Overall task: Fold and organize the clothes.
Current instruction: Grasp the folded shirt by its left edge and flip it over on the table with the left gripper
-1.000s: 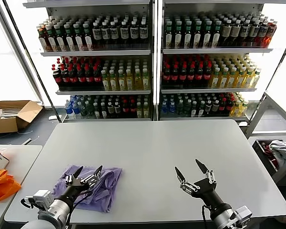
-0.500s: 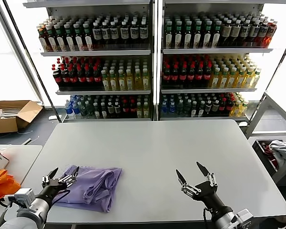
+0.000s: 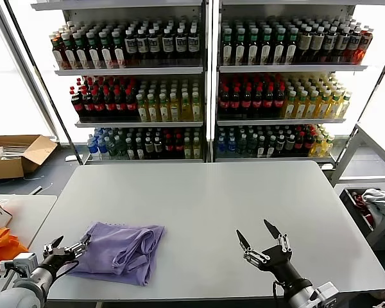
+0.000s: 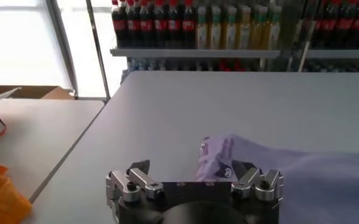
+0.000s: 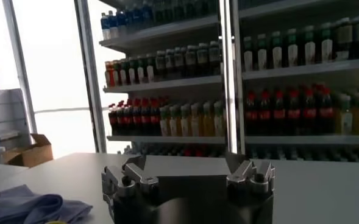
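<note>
The clothes are one lavender T-shirt (image 3: 123, 249), lying folded in a rumpled bundle on the front left part of the grey table (image 3: 205, 199). My left gripper (image 3: 70, 242) hangs open just off the shirt's left edge, holding nothing. In the left wrist view the shirt (image 4: 301, 176) spreads out beyond the open gripper (image 4: 191, 167), with one corner lying between the fingers. My right gripper (image 3: 253, 230) stands open and empty above the table's front right part, well away from the shirt. The right wrist view shows that gripper (image 5: 185, 161) open, with the shirt (image 5: 27, 206) far off to the side.
Drink shelves (image 3: 205, 83) stand behind the table. A side table at the left carries bright orange fabric (image 3: 0, 247). A cardboard box (image 3: 16, 154) sits on the floor at the far left, and a bin with cloth (image 3: 372, 205) is at the right.
My left gripper has drawn back from over the shirt, moving left and toward the table's front edge, open throughout. The right gripper has hardly moved.
</note>
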`<move>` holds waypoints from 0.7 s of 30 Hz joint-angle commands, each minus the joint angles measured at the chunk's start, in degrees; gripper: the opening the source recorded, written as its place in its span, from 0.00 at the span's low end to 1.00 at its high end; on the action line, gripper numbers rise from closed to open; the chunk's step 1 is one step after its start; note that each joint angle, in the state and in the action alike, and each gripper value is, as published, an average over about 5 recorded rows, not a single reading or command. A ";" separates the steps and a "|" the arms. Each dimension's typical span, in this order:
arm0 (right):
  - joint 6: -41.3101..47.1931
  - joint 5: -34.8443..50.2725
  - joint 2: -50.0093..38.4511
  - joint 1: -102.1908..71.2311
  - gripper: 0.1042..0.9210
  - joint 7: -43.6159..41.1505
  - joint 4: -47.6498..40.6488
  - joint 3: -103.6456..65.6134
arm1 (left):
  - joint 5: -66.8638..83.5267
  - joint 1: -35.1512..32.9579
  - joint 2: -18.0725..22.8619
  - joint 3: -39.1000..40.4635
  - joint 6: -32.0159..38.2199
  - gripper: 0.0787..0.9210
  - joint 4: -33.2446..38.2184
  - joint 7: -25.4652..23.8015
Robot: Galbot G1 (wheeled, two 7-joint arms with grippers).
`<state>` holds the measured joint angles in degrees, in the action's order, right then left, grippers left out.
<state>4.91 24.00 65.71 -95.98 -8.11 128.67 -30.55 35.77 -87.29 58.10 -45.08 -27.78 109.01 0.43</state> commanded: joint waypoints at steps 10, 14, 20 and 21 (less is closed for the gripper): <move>0.30 -0.60 0.41 0.49 0.88 0.05 0.18 0.65 | 0.96 1.31 1.01 2.74 -0.54 0.81 -3.33 -3.31; 0.32 -0.56 0.25 0.53 0.88 0.03 0.24 0.61 | 1.04 1.05 1.41 2.83 -0.48 0.69 -3.28 -4.02; 0.48 -0.53 0.23 1.12 0.88 0.04 0.13 0.84 | 0.95 0.65 2.50 2.57 -0.29 0.48 -3.51 -4.31; 0.50 -0.51 0.22 1.21 0.88 0.05 0.12 0.86 | 1.00 0.56 2.70 2.47 -0.26 0.44 -3.51 -4.34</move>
<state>5.34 23.50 65.93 -95.05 -8.09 128.77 -29.83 36.74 -86.71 60.21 -42.96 -27.85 106.30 -3.25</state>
